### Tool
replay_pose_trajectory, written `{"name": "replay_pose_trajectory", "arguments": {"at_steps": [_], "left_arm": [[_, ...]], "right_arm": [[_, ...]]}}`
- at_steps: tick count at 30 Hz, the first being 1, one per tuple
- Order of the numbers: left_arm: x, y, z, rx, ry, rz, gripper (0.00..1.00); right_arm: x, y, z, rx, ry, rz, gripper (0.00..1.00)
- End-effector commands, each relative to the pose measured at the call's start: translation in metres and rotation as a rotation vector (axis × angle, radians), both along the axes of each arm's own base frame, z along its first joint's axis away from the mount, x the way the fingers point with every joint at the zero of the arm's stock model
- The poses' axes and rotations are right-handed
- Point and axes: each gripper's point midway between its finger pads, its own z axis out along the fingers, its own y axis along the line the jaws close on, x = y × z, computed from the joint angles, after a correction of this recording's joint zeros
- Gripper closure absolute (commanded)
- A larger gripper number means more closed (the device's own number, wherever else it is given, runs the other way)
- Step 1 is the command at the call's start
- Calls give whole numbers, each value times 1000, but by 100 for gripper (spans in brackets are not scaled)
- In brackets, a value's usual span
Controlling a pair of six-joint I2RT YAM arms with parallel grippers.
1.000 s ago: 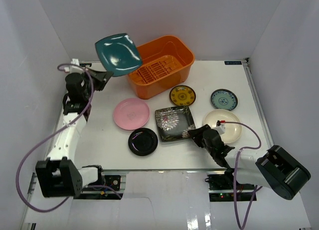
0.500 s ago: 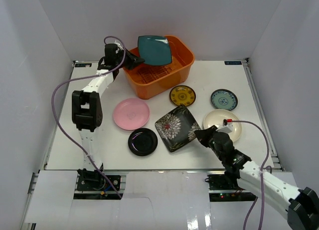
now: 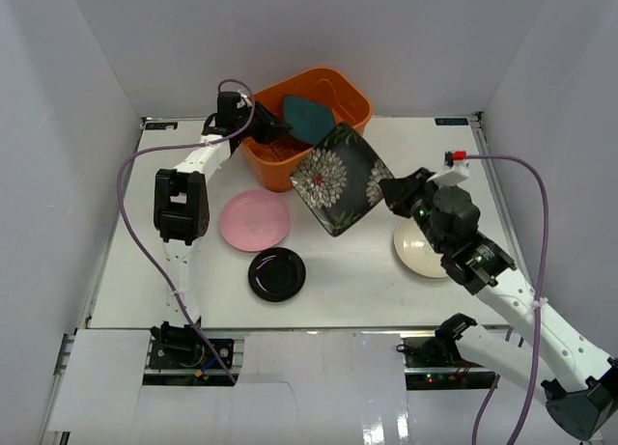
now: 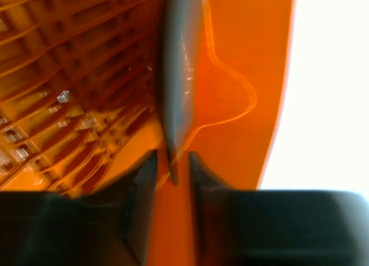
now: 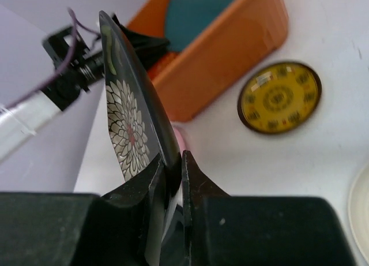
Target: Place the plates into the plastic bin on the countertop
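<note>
1. Right gripper is clamped on the rim of the square black plate with white flowers. It holds the plate in the air, tilted up on edge, just in front of the orange plastic bin.
2. Left gripper reaches into the bin from its left side. Its jaws stand slightly apart with the edge of the squarish teal plate between them, and a sliver of orange shows on either side.
3. Count: two grippers, one bin, six plates in view (the right arm hides part of the countertop from overhead).
4. Bin's contents: the teal plate, tilted on edge over the slotted bottom, is the only thing seen in it.
5. On the countertop:
   - the round pink plate lies near the bin's front;
   - the glossy black plate lies just beside it, nearer the arms;
   - the cream plate is partly behind the right arm;
   - the yellow-patterned plate lies right of the bin, apart from both grippers.
</note>
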Motion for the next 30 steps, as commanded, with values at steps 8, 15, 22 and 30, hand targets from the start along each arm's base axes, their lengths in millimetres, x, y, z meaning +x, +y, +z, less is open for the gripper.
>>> {"name": "replay_pose_trajectory", "arguments": {"at_steps": [8,15,22,30], "left_arm": [[-12,-7,122,-112,-256,-81,12],[-40,11,223,-170,-469,-79,11],[-103,97,286,20,-656,161,14],[-211,156,125,214,-326,475,19]], "right_arm": [[96,3,177,224,-340,-95,92],[130,-1,216,294,-390,-99,92],[189,36,195,294,-316,-33,92],[262,80,159,306,-220,9,92]]}}
